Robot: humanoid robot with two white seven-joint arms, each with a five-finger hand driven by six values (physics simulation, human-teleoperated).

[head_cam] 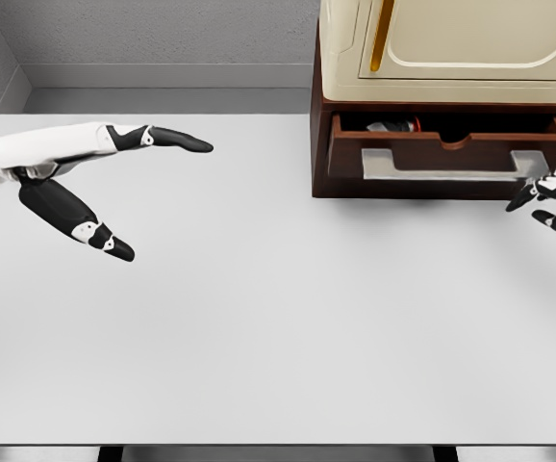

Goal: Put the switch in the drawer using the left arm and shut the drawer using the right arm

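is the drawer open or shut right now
Open. The drawer is pulled out from the brown cabinet, so its inside shows from above, with a small red and black item lying in it.

Views: one only, the head view, so no part of the scene is shared with another camera.
Position: high, above the near edge of the plain white tabletop [278, 337].
Facing: steeply downward and forward, toward the grey back wall [163, 34].
Nearness: medium; the tabletop fills most of the frame.
Upper right: dark brown wooden drawer unit [321, 144], the cream appliance on it cropped at the top.
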